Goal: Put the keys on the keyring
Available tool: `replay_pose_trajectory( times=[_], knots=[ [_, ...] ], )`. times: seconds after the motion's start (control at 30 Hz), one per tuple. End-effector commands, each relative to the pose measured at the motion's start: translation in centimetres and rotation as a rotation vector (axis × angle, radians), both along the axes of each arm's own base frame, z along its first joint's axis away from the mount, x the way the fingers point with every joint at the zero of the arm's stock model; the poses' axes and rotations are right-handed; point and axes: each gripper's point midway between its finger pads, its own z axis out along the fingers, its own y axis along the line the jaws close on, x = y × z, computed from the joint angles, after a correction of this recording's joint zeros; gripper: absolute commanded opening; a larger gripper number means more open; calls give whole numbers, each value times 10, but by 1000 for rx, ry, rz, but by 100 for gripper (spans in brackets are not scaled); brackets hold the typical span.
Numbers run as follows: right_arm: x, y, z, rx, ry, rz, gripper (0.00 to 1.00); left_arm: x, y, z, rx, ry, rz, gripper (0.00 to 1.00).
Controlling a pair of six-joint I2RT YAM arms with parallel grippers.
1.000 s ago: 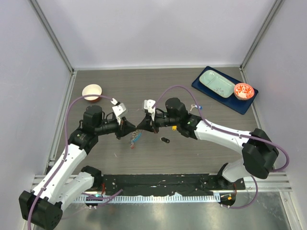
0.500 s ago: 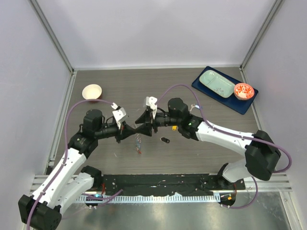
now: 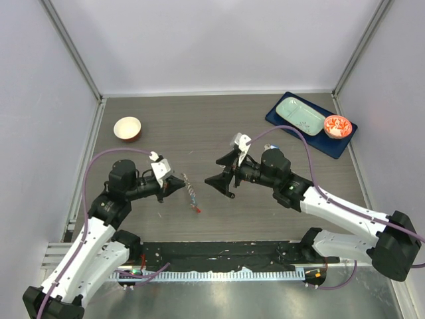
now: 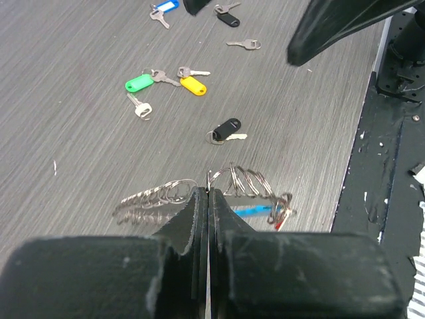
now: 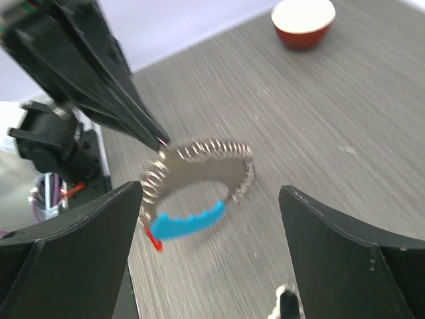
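Note:
My left gripper (image 4: 208,194) is shut on one link of the keyring (image 4: 199,188), a loop of grey chain with a blue strap (image 4: 255,211) and a red tag (image 4: 279,223). It hangs well above the table. In the top view the left gripper (image 3: 180,187) holds the keyring (image 3: 191,193) left of centre. My right gripper (image 3: 216,171) stands open to its right, apart from it. In the right wrist view the keyring (image 5: 206,156) hangs between the wide-open right gripper (image 5: 211,199) fingers without touching them. Several keys lie on the table: green (image 4: 139,82), yellow (image 4: 193,86), black (image 4: 227,128), blue (image 4: 165,7), plain silver (image 4: 244,44).
A white bowl with a red base (image 3: 127,127) stands at the back left. A dark blue tray (image 3: 279,123) at the back right carries a pale green dish (image 3: 300,115) and a small red bowl (image 3: 337,125). The black rail (image 3: 219,252) runs along the near edge.
My right gripper has opened, let go of the keyring and drawn back to the right. The left gripper has stayed shut and nearly still with the keyring hanging from it.

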Motion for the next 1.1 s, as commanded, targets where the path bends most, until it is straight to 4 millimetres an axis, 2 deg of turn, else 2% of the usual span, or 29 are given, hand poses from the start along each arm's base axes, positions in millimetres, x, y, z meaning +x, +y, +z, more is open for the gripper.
replay_pose_trajectory(
  times=[0.0,0.13,0.17,0.23,0.27,0.3,0.33,0.47,0.6,0.73,0.87,1.07],
  knots=[
    [10,-15,-18,-33,56,-102,90,5,-2,20,-19,-107,-10,0],
    [-1,-1,-22,-28,49,6,86,8,-2,20,-29,-80,9,0],
    [-7,5,-17,-1,36,56,85,10,-2,20,-38,-61,22,0],
    [-9,15,-23,2,57,87,82,11,-4,23,-70,-13,46,0],
    [-8,19,-18,19,55,96,80,11,-5,23,-81,11,55,0],
    [-7,23,-23,17,74,100,79,12,-6,24,-107,46,71,0],
    [-7,27,-16,52,88,102,75,12,-6,21,-112,67,82,0],
    [-7,38,-18,71,151,116,67,7,-6,16,-147,134,111,0],
    [-11,48,-18,103,201,146,62,2,-3,12,-157,133,120,0],
    [-15,56,-10,136,207,198,61,3,-2,12,-157,128,122,0],
    [-17,66,-19,119,224,237,57,4,-4,12,-155,140,120,0],
    [-21,75,-27,112,238,284,42,3,-4,14,-165,138,116,0]
  ],
)
